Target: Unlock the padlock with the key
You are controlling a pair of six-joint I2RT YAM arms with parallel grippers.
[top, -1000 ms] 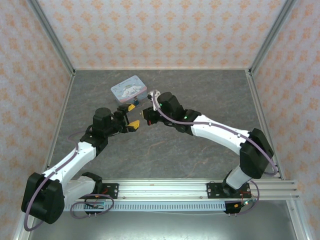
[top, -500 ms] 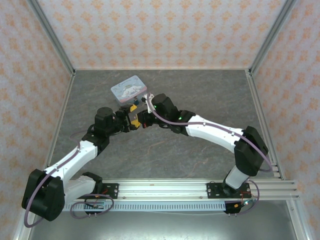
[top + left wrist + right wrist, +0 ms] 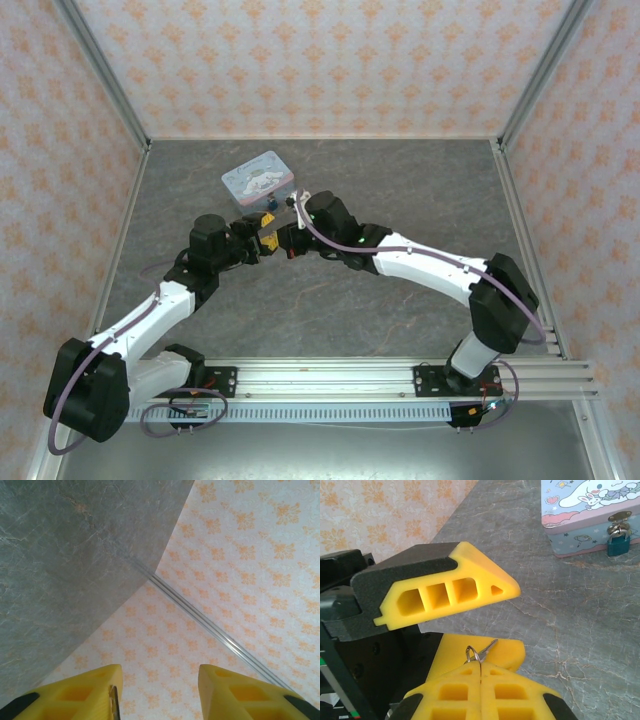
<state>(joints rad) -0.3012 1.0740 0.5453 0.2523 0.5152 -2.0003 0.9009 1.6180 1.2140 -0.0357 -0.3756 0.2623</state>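
Showing a key hand-over betw. the two arms, mid-table. The right gripper [image 3: 480, 676] is clamped shut on the key [image 3: 489, 646]: the key ring [image 3: 472, 654] is pinched in the seam of its pads, and the blade points out toward 1 o'clock. The left gripper [image 3: 512, 620] stands w/ jaws apart around it, one finger above and one below. The blade lies on or just over the lower finger; you can't tell which. Risks, as judged from here: the key is thin and held by its ring only, so it may swivel. If you clamp the left jaws off-centre, they may catch just the tip or twist it skew, and a skew blade won't line up w/ the keyhole. If you release the right grip before the left has a firm hold, the key drops to the grey floor [image 3: 560, 620], where so pale and small a thing is hard to find. The padlock [image 3: 617, 545] sits at 2 o'clock in the right wrist view. It has a small teal-blue body and a silvery shackle, and it hangs from the brass-coloured hasp on the front wall of the cartoon-printed tin [image 3: 590, 525]. It appears locked; the keyhole isn't visible. It hangs free, so expect it to swing when prodded.
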